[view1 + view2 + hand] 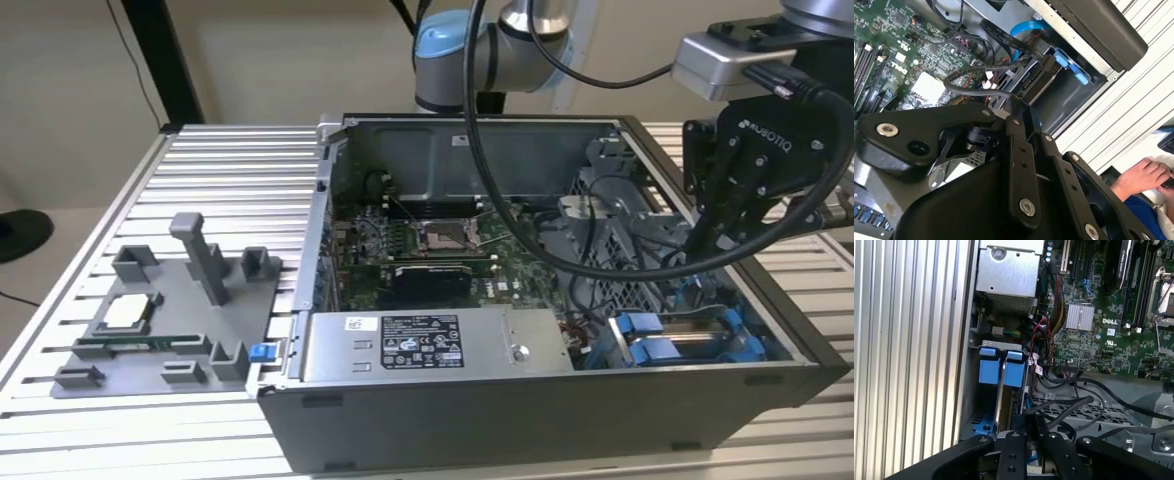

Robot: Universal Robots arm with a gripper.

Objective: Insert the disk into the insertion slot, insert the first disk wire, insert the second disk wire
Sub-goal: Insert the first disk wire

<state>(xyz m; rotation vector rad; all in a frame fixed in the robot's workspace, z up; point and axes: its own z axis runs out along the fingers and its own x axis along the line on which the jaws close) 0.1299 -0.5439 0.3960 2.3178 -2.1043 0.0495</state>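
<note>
**A:** Where is the disk?

**B:** Going by its blue frame, the disk (pixel 1015 374) looks seated on edge in the slot (pixel 701 330). That is at the lower right of the exterior view, inside the case (pixel 534 420). Little of the disk's metal shows.

**A:** And the gripper?

**B:** The gripper (pixel 698 240) hangs over that corner with its fingers (pixel 1013 455) drawn together. In the second wrist view a black wire (pixel 979 91) runs right up to the tips. I cannot tell whether it is pinched between them.

**A:** How would these things handle?

**B:** I'd judge the disk to be dense, stiff and easily hurt by a knock. Take it by the frame's long edges, never by the label face or the connector end. The wire looks limp but springy, so hold it by the plug. Held by the cord, it would probably twist away.

**A:** What about the surface and the room?

**B:** The case stands on a ribbed metal table (pixel 227 170), and its slats could snag a dropped plug. Room is tight, because cables cross from the board (pixel 441 240) toward the slot. The power box (pixel 427 345) sits just beside the slot, on the exterior view's left of it. In the second wrist view a person's hand (pixel 1144 177) rests beyond the table's edge, well apart from the case.
</note>
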